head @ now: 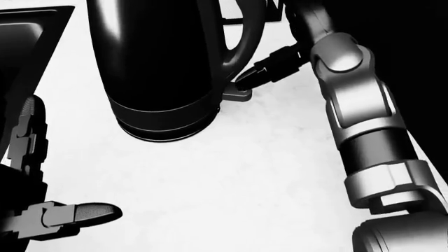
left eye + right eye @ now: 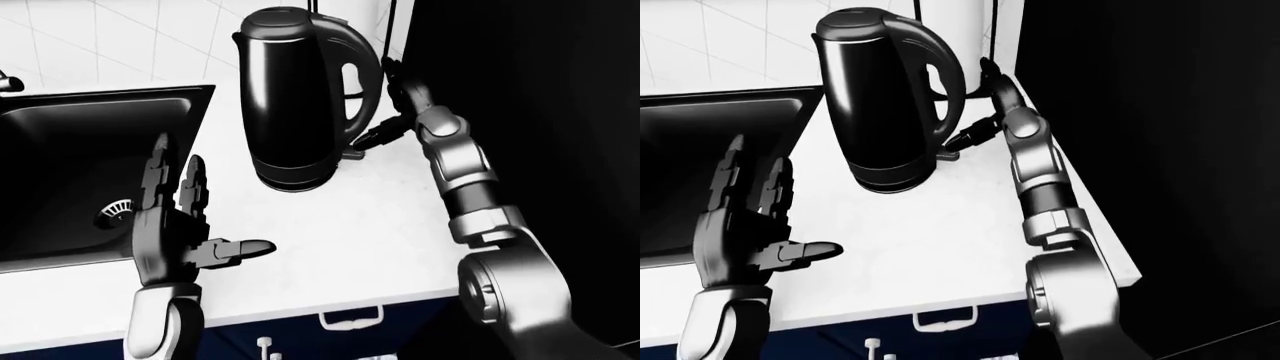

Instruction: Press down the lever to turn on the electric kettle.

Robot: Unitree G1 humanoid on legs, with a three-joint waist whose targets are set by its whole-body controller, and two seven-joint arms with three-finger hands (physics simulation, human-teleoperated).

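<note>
R robot hand: thumb held out apart from the other fingers, tip on the lever at the kettle base, handle side, on the tabletop by the sink. Step: pressing. Next: push straight down. L robot hand spread, idle.

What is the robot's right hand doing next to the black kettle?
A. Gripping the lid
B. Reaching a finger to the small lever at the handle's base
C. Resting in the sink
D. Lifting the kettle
B: the right hand points a dark finger at the lever low beside the kettle.
</note>
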